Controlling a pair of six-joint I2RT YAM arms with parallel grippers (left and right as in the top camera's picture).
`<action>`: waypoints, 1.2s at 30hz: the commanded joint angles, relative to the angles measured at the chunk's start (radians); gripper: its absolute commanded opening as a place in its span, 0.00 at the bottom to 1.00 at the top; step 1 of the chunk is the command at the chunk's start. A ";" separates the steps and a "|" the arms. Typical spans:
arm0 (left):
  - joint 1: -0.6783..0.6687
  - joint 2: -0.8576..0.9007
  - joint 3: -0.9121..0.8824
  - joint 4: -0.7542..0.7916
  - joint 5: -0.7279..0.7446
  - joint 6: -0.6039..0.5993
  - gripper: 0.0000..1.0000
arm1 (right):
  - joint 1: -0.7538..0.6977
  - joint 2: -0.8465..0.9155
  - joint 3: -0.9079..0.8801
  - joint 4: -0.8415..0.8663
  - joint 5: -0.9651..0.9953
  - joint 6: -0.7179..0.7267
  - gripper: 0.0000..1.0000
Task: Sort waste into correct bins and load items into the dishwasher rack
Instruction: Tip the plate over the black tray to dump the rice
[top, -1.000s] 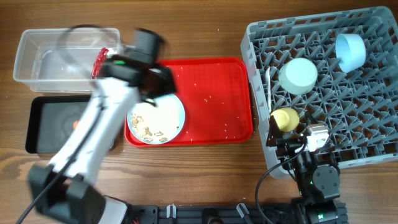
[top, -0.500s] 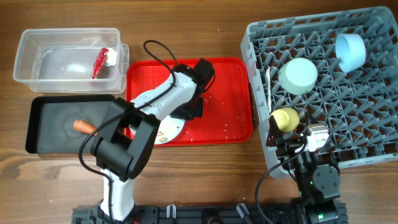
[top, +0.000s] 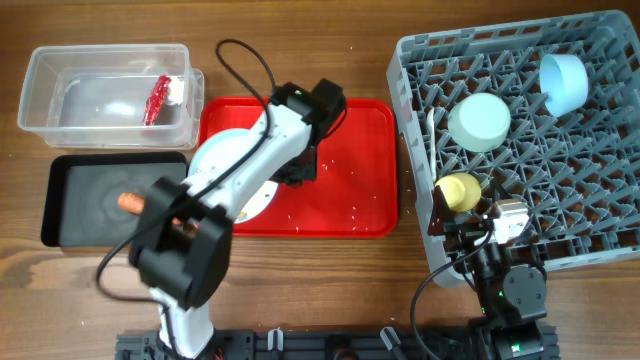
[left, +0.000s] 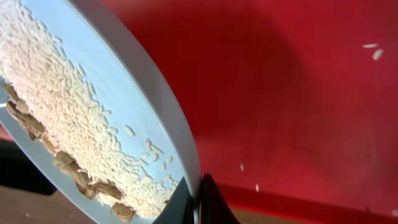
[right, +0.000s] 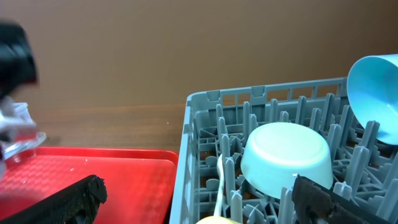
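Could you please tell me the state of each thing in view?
plate: tilted, rice on it, gripped at rim
left gripper: shut on plate
right gripper: open, empty
light green bowl: upside down in rack
pale blue bowl: tilted in rack
yellow cup: in rack
carrot: in black tray
red wrapper: in clear tub

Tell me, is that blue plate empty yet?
No. The tilted plate holds rice and brown scraps along its lower edge.

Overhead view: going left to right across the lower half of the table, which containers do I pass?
Black tray → red serving tray → dishwasher rack.
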 joint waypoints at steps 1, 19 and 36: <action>0.038 -0.154 0.025 -0.055 -0.041 -0.022 0.04 | -0.006 -0.001 -0.001 0.005 0.002 0.018 1.00; 0.928 -0.281 0.008 0.009 0.861 0.595 0.04 | -0.006 -0.001 -0.001 0.005 0.002 0.017 1.00; 1.572 -0.285 -0.151 -0.380 1.555 1.373 0.04 | -0.006 -0.001 -0.001 0.005 0.002 0.017 1.00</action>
